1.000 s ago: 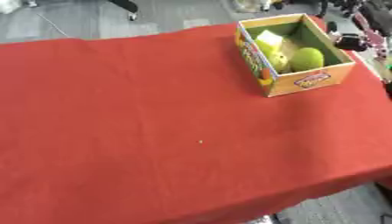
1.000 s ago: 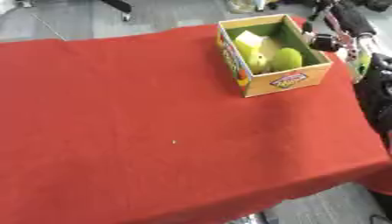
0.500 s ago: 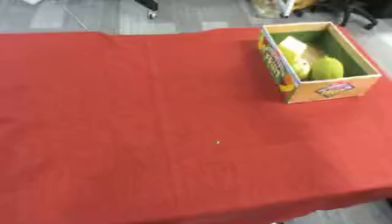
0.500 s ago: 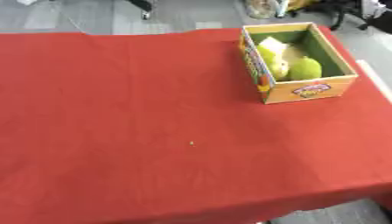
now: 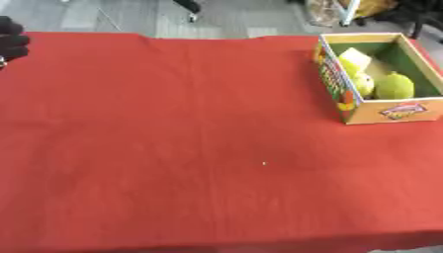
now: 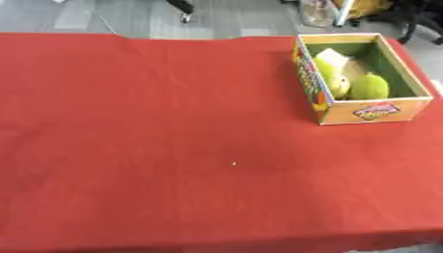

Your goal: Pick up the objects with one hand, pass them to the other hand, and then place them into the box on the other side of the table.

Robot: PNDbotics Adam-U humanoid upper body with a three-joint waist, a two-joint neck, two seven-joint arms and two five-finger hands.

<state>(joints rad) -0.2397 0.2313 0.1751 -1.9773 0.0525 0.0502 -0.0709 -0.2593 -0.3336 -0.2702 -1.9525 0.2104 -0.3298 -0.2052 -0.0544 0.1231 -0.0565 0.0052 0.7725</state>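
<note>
A cardboard box [image 5: 384, 111] with printed sides stands at the table's far right. Inside it lie a yellow-green fruit [image 5: 395, 85], a smaller yellow-green piece [image 5: 363, 84] and a pale yellow block [image 5: 353, 59]. No loose object lies on the red cloth. Part of my left hand [image 5: 10, 38], black, shows only at the left eye view's upper left edge, far from the box. My right hand appears in neither view.
A red cloth [image 5: 173, 128] covers the whole table, and a tiny white speck [image 5: 264, 163] sits near its middle. Beyond the far edge are grey floor and chair legs [image 5: 186, 6]. The table's front edge runs along the bottom of the view.
The camera has turned, so the whole picture shifted. My right hand, beside the box a second ago, has left the view. My left hand now shows at the left edge.
</note>
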